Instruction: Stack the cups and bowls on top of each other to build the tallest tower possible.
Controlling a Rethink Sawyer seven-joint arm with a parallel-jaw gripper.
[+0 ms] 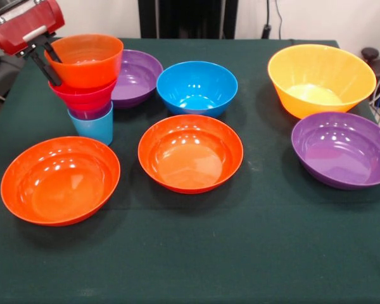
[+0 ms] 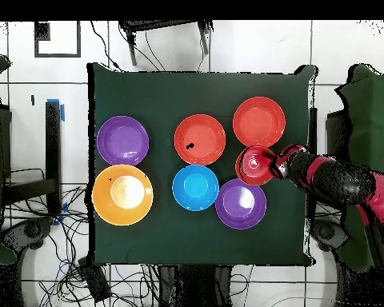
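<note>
Your front view shows the tower (image 1: pixel 88 85) layer by layer: light blue cup (image 1: pixel 94 126) lowest, purple cup, pink bowl, orange bowl (image 1: pixel 87 59) on top, with the claw (image 1: pixel 46 56) closed on that bowl's rim. Overhead, you see several red discs (image 2: pixel 254 165). The table (image 1: pixel 196 253) wears dark green cloth; cables (image 2: pixel 83 276) litter the tiled floor.
</note>
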